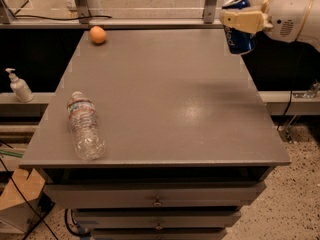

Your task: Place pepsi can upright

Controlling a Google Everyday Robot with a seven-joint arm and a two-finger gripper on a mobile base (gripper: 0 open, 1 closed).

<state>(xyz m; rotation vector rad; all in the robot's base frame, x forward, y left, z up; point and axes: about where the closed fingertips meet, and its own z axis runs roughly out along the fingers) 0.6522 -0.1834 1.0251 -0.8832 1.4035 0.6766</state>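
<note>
The pepsi can (239, 36) is dark blue with white lettering and a silver top. It hangs roughly upright in the air above the far right corner of the grey table (165, 99). My gripper (241, 17) reaches in from the right on a white arm and is shut on the can, its beige fingers (245, 20) across the can's upper part. The can's bottom is well above the table top.
A clear plastic water bottle (85, 126) lies on its side at the table's left front. An orange (97, 34) sits at the far left corner. A soap dispenser (19, 86) stands on a ledge to the left. Drawers are below the table top.
</note>
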